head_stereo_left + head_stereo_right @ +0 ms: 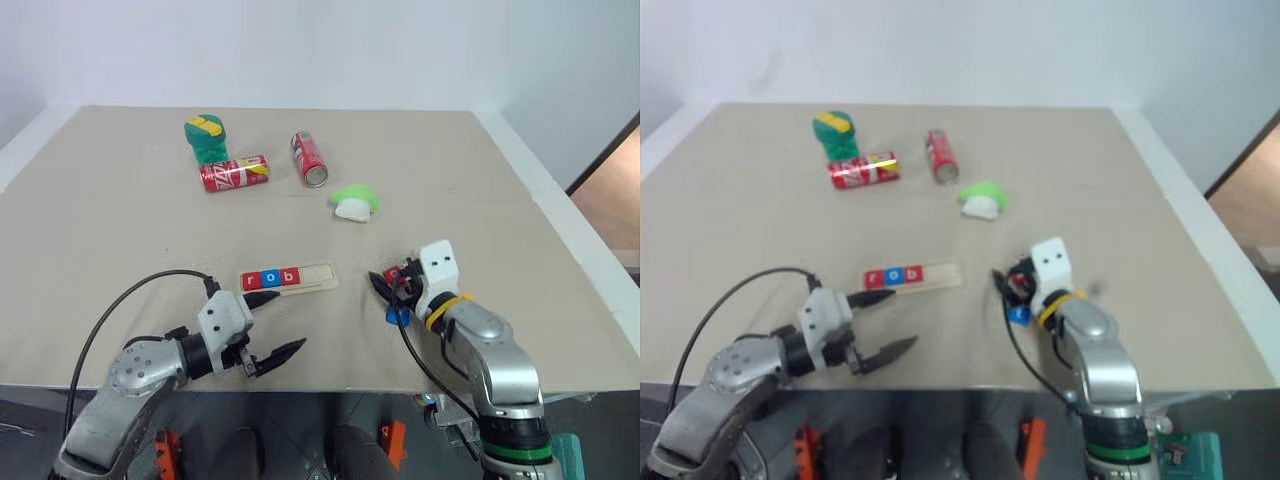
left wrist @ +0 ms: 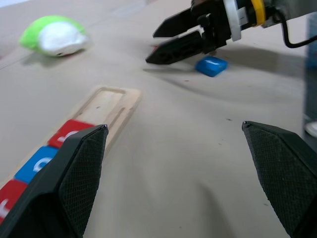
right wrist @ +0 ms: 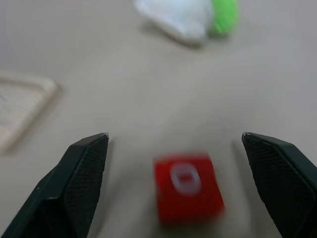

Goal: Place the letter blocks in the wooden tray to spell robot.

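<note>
While the wooden tray [image 1: 290, 279] holds r, o, b with two slots bare, we log the red o block [image 3: 187, 188] between our spread right gripper [image 3: 174, 186]; blue block [image 2: 211, 65] loose beside; left gripper [image 1: 275, 325] spread, empty.

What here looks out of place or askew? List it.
Two soda cans lie tipped on their sides at the far end of the table: one can beside the green container, another can further right. Two letter blocks sit outside the wooden tray: a red o block and a blue block.
</note>
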Motion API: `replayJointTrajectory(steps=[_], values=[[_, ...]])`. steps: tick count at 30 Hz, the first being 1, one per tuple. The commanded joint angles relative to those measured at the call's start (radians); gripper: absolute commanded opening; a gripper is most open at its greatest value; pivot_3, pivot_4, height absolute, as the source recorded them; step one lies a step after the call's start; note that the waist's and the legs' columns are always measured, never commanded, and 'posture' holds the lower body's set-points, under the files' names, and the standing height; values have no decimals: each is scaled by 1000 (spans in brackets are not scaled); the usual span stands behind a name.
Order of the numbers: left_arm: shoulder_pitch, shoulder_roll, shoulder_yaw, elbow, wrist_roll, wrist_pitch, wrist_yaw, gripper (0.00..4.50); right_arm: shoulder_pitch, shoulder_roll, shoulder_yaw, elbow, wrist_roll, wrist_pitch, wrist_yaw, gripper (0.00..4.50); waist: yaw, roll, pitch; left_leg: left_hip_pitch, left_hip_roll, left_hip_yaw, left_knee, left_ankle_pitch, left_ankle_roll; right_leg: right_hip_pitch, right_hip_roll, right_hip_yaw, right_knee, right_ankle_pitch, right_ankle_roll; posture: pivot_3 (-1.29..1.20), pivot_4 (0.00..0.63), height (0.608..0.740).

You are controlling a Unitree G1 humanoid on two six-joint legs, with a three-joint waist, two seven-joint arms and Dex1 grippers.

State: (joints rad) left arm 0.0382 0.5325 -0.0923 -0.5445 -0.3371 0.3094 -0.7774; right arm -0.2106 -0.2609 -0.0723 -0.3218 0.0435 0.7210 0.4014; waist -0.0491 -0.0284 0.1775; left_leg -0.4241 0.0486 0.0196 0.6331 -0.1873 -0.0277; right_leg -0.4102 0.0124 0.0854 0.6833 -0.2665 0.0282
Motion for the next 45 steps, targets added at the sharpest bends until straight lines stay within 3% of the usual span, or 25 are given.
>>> replayJointTrajectory(steps=[1, 3, 4, 13, 19, 27, 30, 36, 42, 43, 45], values=[[-23, 10, -15, 3, -8, -29, -30, 4500, 16, 1, -1, -42, 14, 11, -32, 4456, 0, 0, 0, 0, 0, 0, 1, 0, 0, 0, 0, 0, 0, 0, 0, 0, 150, 740], [-34, 3, -22, 11, -7, -27, -31, 4500, 22, 13, -9, -30, 24, 4, -47, 4456, 0, -1, 0, 1, 0, 1, 1, 0, 0, 1, 0, 1, 0, 0, 0, 0, 150, 740], [-38, 0, -24, 14, -9, -24, -31, 4500, 21, 17, -9, -26, 31, 2, -53, 4220, 0, -1, -1, 1, 0, 1, 1, 0, 0, 1, 0, 1, 0, 0, 0, 0, 150, 740], [-64, -15, -39, 23, -13, -3, -16, 4500, 19, 47, 40, -70, 36, 31, -115, 1216, 0, -1, -1, 0, 0, 0, 0, 0, 0, 1, 0, 0, 0, 1, 4, 0, 150, 740], [-81, -20, -46, 22, -17, 16, -6, 4500, -35, -7, 75, -81, 106, 3, 2, 1219, 0, -1, 0, 0, 0, 0, 0, 0, 0, 1, 0, 0, 0, 1, 4, 0, 150, 740], [-101, -31, -55, 20, -18, 41, 13, 4500, -227, -276, 197, 172, 198, -233, 518, 1219, 1, -2, 0, 0, -1, -1, 1, 0, 1, 2, 0, -1, -2, 2, 5, 0, 150, 740], [-102, -28, -55, 17, -12, 40, 19, 4500, -320, -354, 275, 389, 139, -474, 725, 1219, 1, -2, 1, 0, -1, -1, 1, 0, 1, 2, 0, -1, -2, 2, 5, 0, 150, 740], [-91, -23, -50, 7, -7, 39, 33, 4500, -470, -355, 318, 715, 92, -731, 887, 1219, 0, -2, 1, 0, -1, -1, 0, 0, 1, 2, 0, -1, -2, 2, 5, 0, 150, 740], [-71, -23, -39, -7, -11, 40, 53, 4500, -518, -331, 331, 846, 70, -813, 961, 1219, 1, -2, 1, 0, -1, -1, 0, 0, 1, 2, 0, 0, -2, 2, 5, 0, 150, 740], [-69, -23, -38, -8, -11, 40, 56, 4500, -518, -328, 332, 864, 69, -814, 975, 1719, 1, -2, 1, 0, -1, -1, 0, 0, 1, 2, 0, -1, -2, 2, 5, 0, 150, 740], [-67, -21, -38, -10, -12, 39, 61, 4500, -517, -324, 333, 890, 63, -852, 990, 1719, 1, -2, 1, 0, -1, -1, 1, 0, 1, 2, 0, 0, -2, 2, 5, 0, 150, 740]])
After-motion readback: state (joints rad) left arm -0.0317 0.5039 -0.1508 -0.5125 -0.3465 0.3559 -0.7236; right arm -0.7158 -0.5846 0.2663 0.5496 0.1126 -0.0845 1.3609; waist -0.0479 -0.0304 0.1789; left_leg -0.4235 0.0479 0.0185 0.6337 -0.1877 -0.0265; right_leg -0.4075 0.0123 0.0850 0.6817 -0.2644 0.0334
